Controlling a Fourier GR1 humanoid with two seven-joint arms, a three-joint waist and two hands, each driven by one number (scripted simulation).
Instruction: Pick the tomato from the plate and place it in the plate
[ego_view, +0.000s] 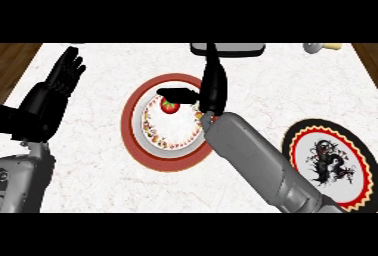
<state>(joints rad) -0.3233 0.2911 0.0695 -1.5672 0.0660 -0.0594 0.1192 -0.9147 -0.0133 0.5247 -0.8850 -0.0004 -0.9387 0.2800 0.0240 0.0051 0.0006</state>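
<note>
A small red tomato (170, 106) sits near the top of a white plate with a red rim (135, 131) at the counter's middle. My right hand (212, 90) reaches over this plate's right side; its fingers point straight away from me and its thumb sticks out left, just above the tomato. The tomato is not enclosed by the hand. At the right lies a second plate (297, 147) with a black and red rim and a dark figure at its centre. My left hand (57, 82) rests open at the left edge, fingers up.
A grey and black object (240, 49) lies at the counter's far edge, behind my right hand. A small pale item (322, 47) sits at the far right. Wooden surface shows past the counter's left and right top corners.
</note>
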